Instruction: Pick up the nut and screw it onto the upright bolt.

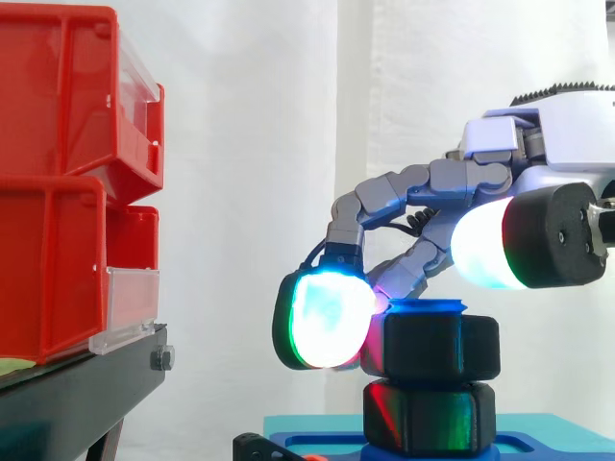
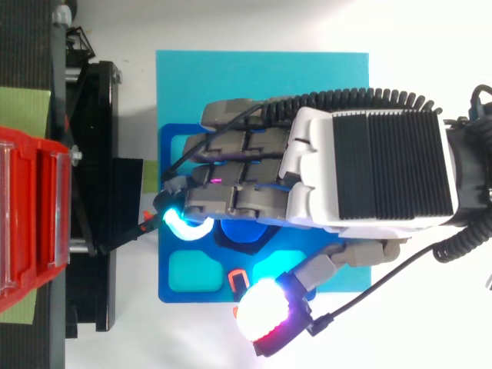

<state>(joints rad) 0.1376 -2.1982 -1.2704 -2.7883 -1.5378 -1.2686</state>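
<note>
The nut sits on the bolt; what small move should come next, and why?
Probably twist the hand about the blue upright bolt to thread further: one curled finger is beside the black hexagonal nut, and just the bolt's tip shows above it.

- A white curtain (image 1: 250, 144) is hanging across the back of the side view, falling in soft vertical folds and catching bright, even light.
- Red bins (image 1: 58, 125) are sitting stacked one above the other at the left edge, their clear front panels facing right.
- A black stand (image 1: 86, 394) is carrying them at the lower left.
- In the top view, a white tabletop (image 2: 231, 23) is running along the upper edge, and a cyan mat (image 2: 261, 69) is lying on it at upper centre.
- A green sheet (image 2: 23, 108) is peeking out beside the bins at the far left.
</note>
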